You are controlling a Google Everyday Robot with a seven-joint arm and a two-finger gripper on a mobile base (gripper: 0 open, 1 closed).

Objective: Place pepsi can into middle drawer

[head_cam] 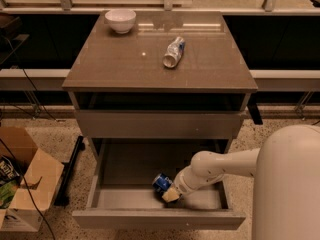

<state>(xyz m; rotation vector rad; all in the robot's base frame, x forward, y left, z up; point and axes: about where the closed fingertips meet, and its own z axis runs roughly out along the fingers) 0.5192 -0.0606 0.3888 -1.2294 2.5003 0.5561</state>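
Observation:
The pepsi can [161, 182], blue with a silver end, is inside the open middle drawer [159, 218], low over its flat grey floor near the front middle. My gripper [168, 191] reaches into the drawer from the right on a white arm. It is opening at the pepsi can, with a pale fingertip [171, 196] showing just below the can.
On the cabinet top [100, 69] stand a white bowl [120, 20] at the back left and a silvery-white can [173, 52] lying on its side. The drawer front above the open one is shut. A cardboard box [25, 184] sits on the floor at the left.

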